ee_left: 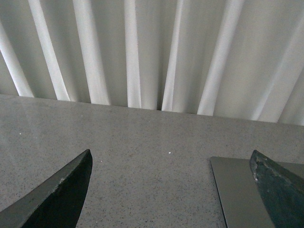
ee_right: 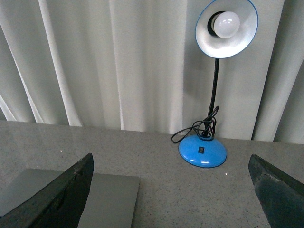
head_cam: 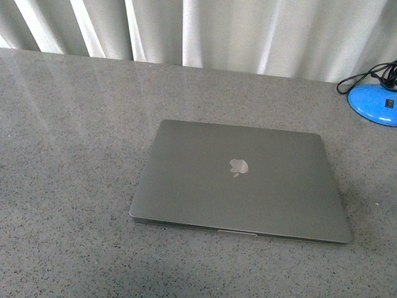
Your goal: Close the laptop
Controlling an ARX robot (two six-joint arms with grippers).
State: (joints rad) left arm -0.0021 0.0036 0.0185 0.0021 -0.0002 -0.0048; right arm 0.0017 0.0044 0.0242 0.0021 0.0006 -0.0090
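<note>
Grey metal laptop point(head_cam: 239, 181) flat, lid down on worktop point(head_cam: 68, 155); stiff, smooth, slippery, scratch-prone, best pressed on lid's front edge; both end effectors point(ee_left: 168, 190) point(ee_right: 171, 190) apart, clear of it

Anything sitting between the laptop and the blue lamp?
Nothing: only bare grey tabletop separates the closed laptop from the lamp base, clearest in the front view.
</note>
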